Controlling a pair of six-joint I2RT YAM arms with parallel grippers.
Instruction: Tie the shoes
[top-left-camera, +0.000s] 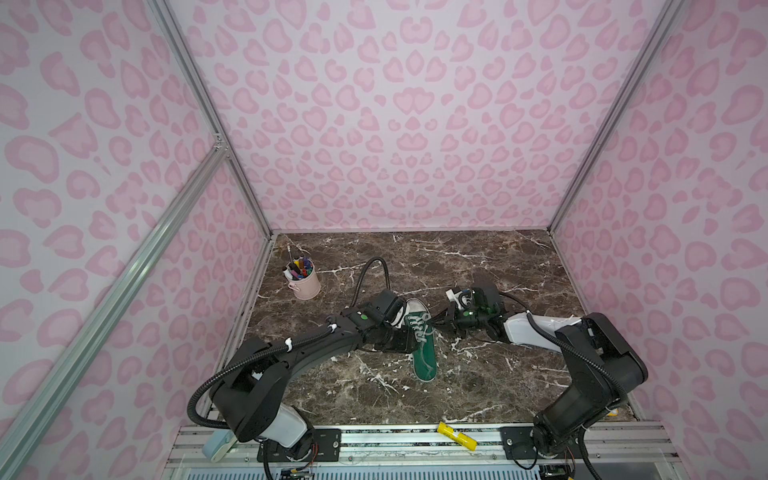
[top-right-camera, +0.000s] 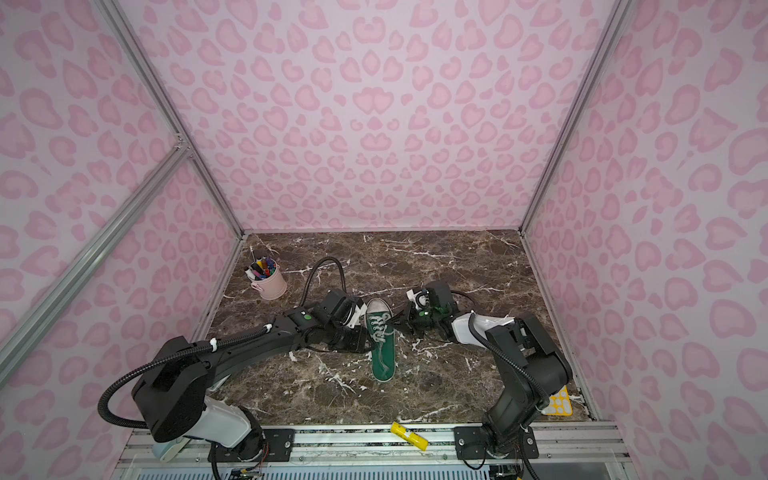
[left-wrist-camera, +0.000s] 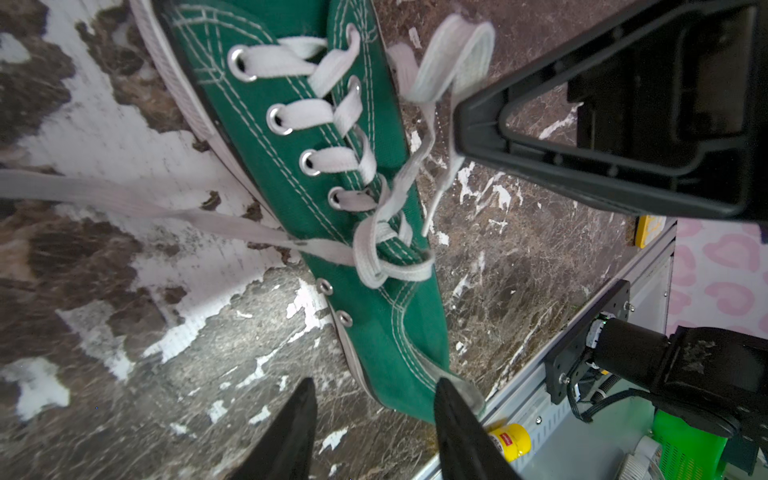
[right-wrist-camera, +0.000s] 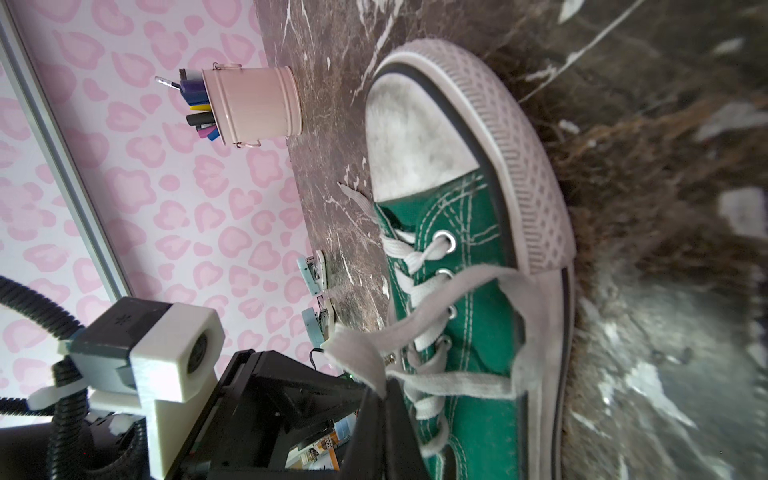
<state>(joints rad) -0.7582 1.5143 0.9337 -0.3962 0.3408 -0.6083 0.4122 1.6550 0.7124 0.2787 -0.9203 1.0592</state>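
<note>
Both top views: sneaker (top-left-camera: 424, 357) (top-right-camera: 383, 357) points toe-first at back wall (top-left-camera: 415, 124); right tool (right-wrist-camera: 384, 388) pinches lace (right-wrist-camera: 357, 357), left tool (left-wrist-camera: 376, 415) spread.

Both arms reach forward, held low, with forearms converging and grippers facing each other. Left gripper (left-wrist-camera: 374, 388): jaws stand parted. Right gripper (right-wrist-camera: 384, 388): jaws fully closed, wrist rolled onto its side.

On my marble table (top-left-camera: 490, 266) a pink pot (top-left-camera: 306, 286) of coloured pens (top-left-camera: 297, 266) stands upright. Well apart from the pot, a yellow tube (top-left-camera: 457, 436) lies on the rail (top-left-camera: 374, 441), a yellow stencil (top-right-camera: 562, 402) farther off.
</note>
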